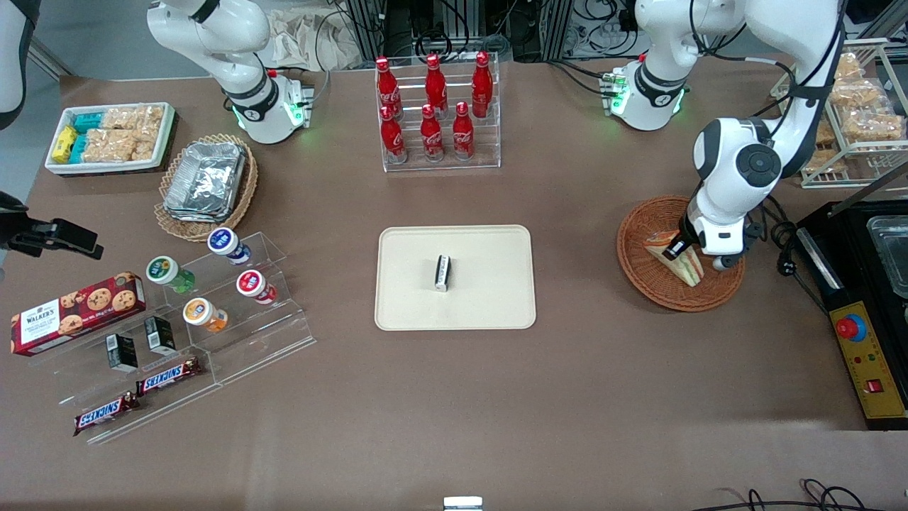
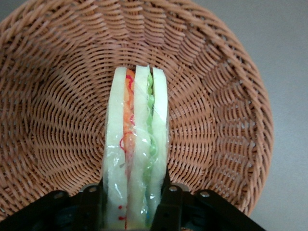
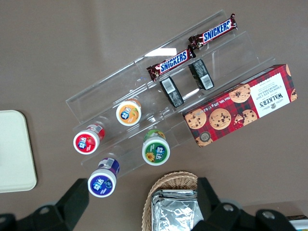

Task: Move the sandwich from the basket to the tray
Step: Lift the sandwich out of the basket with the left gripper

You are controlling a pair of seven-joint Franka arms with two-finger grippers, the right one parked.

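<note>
The sandwich (image 1: 682, 264), a wrapped wedge with pale bread and red, orange and green filling, stands on edge in the reddish-brown wicker basket (image 1: 656, 291) toward the working arm's end of the table. My left gripper (image 1: 689, 254) is down in the basket with one finger on each flat side of the sandwich, shut on it. The left wrist view shows the sandwich (image 2: 137, 139) held between the black fingers (image 2: 169, 204) of the gripper (image 2: 134, 208), over the basket's woven floor (image 2: 216, 120). The cream tray (image 1: 489, 298) lies at the table's middle.
A small black-and-white packet (image 1: 443, 272) lies on the tray. A rack of cola bottles (image 1: 436, 113) stands farther from the camera. A black control box (image 1: 862, 355) and a wire snack rack (image 1: 858, 113) flank the basket. A jar stand (image 1: 234, 298) sits toward the parked arm's end.
</note>
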